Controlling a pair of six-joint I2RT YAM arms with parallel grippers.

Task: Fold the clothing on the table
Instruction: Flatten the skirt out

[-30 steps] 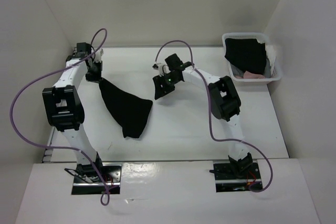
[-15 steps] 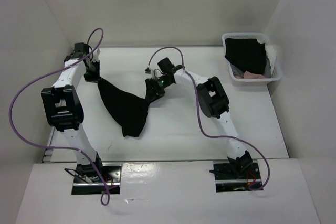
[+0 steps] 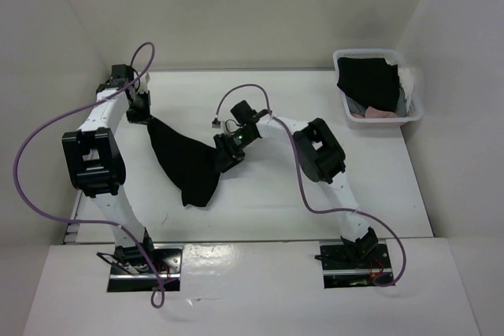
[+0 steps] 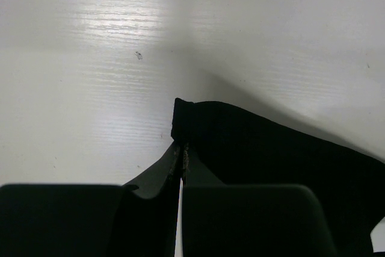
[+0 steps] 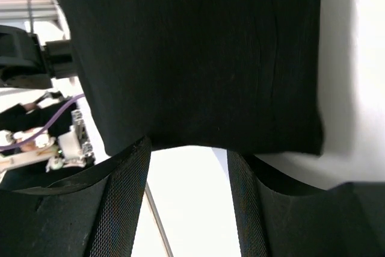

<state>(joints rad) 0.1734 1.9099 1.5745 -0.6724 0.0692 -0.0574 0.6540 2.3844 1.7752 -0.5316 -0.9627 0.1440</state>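
The black clothing [image 3: 187, 164] lies partly lifted on the white table [image 3: 378, 186], draped from its far-left corner down to a bunched near end. My left gripper [image 3: 141, 112] is shut on that far-left corner; in the left wrist view the jaws [image 4: 180, 150] are pinched on the fabric [image 4: 271, 148]. My right gripper [image 3: 227, 154] sits at the clothing's right edge. In the right wrist view its fingers [image 5: 128, 197] stand open, with the hem of the clothing [image 5: 198, 58] right at their tips and only white table between them.
A small white basket [image 3: 366, 53] with black, pink and white cloth stands at the far right of the table. White walls enclose the back and both sides. A metal rail [image 3: 71, 227] runs along the table's left edge. Purple cables loop off both arms.
My right gripper has swung left and nearer, from open table to the clothing's right edge. The left gripper has held its corner almost still.
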